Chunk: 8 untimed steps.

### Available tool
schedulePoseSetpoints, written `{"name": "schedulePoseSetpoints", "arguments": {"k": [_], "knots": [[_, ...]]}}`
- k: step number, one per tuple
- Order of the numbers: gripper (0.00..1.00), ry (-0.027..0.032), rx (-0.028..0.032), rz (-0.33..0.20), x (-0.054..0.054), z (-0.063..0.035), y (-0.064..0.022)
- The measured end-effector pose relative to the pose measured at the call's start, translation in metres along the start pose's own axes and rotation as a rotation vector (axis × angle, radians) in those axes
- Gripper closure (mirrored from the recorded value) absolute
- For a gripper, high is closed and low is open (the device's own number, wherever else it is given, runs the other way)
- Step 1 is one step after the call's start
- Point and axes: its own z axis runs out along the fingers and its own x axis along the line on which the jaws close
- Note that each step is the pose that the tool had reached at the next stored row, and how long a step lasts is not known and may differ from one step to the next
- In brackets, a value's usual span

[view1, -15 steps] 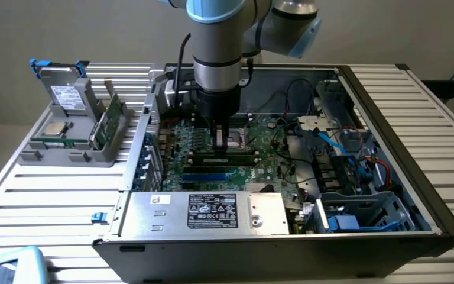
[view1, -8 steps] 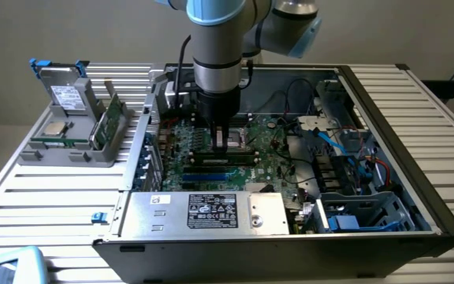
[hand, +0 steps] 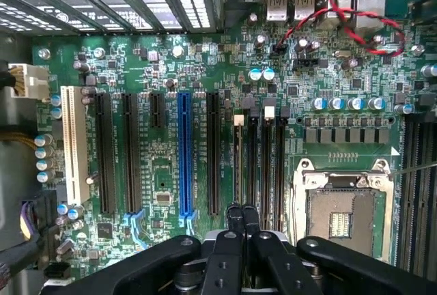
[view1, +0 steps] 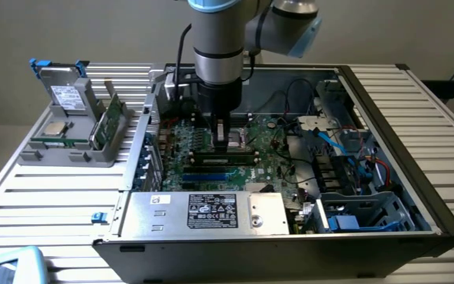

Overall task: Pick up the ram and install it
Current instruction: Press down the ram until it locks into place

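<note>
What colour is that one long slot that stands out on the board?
Bright blue; the long slot shows best in the wrist view.
</note>
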Motion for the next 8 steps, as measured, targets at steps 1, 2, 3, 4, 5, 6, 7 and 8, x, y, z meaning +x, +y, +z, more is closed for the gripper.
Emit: {"name": "schedulePoseSetpoints", "arguments": {"k": [1,2,3,4,5,6,7,8], "knots": [[0.89,0.0001,-0.0024,0.0,0.0,-0.0033,-0.0018],[0.89,0.0,-0.0061,0.0,0.0,-0.0062,-0.0037],[0.89,0.0002,-0.0103,0.0,0.0,-0.0086,-0.0057],[0.89,0.0003,-0.0148,0.0,0.0,-0.0108,-0.0078],[0.89,0.0004,-0.0191,-0.001,0.0,-0.0122,-0.0096],[0.89,0.0004,-0.023,-0.001,0.0,-0.0129,-0.0113],[0.89,0.0001,-0.0258,-0.001,0.0,-0.0129,-0.0125],[0.89,-0.0001,-0.0288,-0.001,0.001,-0.013,-0.013]]}}
